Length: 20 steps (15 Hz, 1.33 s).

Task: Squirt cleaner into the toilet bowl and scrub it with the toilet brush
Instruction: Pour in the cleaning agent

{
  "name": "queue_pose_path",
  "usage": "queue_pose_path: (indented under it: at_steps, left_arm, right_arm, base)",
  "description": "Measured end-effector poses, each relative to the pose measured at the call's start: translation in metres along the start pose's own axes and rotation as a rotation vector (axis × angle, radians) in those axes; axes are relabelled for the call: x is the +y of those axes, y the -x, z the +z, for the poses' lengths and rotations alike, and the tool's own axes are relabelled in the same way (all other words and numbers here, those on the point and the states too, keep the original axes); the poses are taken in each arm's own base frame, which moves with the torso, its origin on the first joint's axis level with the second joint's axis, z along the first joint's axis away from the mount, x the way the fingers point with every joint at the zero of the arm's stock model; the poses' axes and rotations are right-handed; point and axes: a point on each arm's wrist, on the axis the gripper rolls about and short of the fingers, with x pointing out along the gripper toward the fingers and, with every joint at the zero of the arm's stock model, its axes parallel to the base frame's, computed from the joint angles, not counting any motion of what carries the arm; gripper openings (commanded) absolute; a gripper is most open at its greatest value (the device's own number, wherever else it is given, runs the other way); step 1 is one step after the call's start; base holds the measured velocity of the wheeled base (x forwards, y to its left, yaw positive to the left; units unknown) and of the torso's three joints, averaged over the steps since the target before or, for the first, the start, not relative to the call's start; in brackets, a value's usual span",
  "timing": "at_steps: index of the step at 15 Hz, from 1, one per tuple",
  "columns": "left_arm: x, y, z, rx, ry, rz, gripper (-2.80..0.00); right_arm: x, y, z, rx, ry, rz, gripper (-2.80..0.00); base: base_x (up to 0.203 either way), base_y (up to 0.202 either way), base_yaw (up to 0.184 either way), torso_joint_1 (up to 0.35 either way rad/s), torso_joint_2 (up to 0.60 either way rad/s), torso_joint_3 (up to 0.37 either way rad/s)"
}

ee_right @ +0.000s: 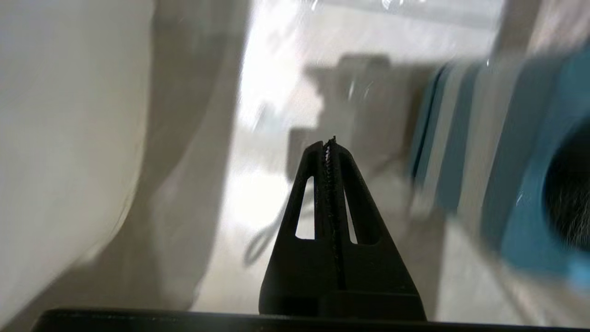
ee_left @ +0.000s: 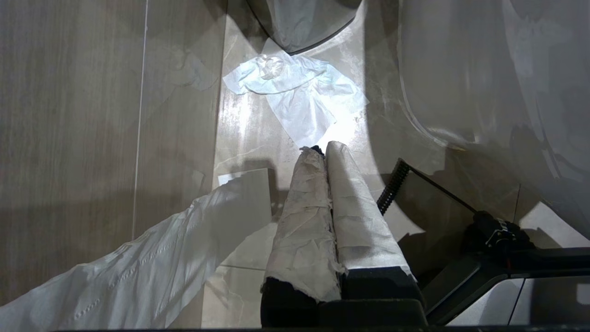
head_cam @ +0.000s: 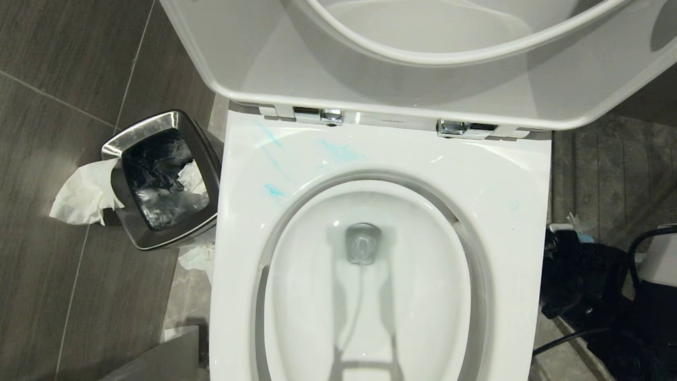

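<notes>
— Head view, left to right: what lies on the floor (head_cam: 63, 296) by the toilet?

— A steel waste bin (head_cam: 163, 180) with a dark liner stands just beside the toilet bowl's (head_cam: 508, 222) left edge. White tissue (head_cam: 84, 196) hangs over the bin's left rim, and another scrap lies between bin and bowl.

— And the bowl itself?

— Seat and lid (head_cam: 423, 79) are raised at the back edge, on two chrome hinges. The cleaner (head_cam: 338, 152) shows as pale turquoise streaks on the rim's back left corner, with a small blot (head_cam: 274, 191) at the basin's edge and a faint tint on the right side. The basin is white, with water over the drain.

— Where are the grippers?

— Only the right one shows from the head. The left gripper (ee_left: 318, 150) hangs low over the floor beside the bowl's outer wall, its paper-wrapped fingers (ee_left: 350, 203) pressed together on nothing; crumpled tissue (ee_left: 295, 92) lies just past their tips and a long sheet trails nearby. The right gripper (ee_right: 329, 143) also has its black jaws closed and empty — it sits between the bowl's white side and a blurred grey-and-blue holder (ee_right: 516, 184).

— The toilet brush?

— Possibly the dark bristles (ee_right: 571, 203) in that holder's opening; the blur leaves it unsure, and no handle shows.
</notes>
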Motion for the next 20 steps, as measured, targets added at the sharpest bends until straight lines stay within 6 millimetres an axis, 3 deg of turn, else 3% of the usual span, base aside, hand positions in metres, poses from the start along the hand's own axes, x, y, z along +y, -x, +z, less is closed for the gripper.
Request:
queue_pose_path:
  at_steps: [4, 13, 20]
  left_arm:
    - [0.0, 0.0, 0.0, 0.0, 0.0, 0.0, -2.8]
    - [0.0, 0.0, 0.0, 0.0, 0.0, 0.0, -2.8]
    - [0.0, 0.0, 0.0, 0.0, 0.0, -0.001, -2.8]
  right_arm:
    - [-0.001, -0.023, 0.009, -0.068, 0.001, 0.062, -2.8]
    - [0.001, -0.034, 0.014, -0.103, 0.007, 0.099, -2.8]
    - [0.006, -0.046, 0.026, -0.174, 0.141, 0.234, -2.8]
  base:
    - [0.0, 0.0, 0.0, 0.0, 0.0, 0.0]
    - [0.0, 0.0, 0.0, 0.0, 0.0, 0.0]
    - [0.0, 0.0, 0.0, 0.0, 0.0, 0.0]
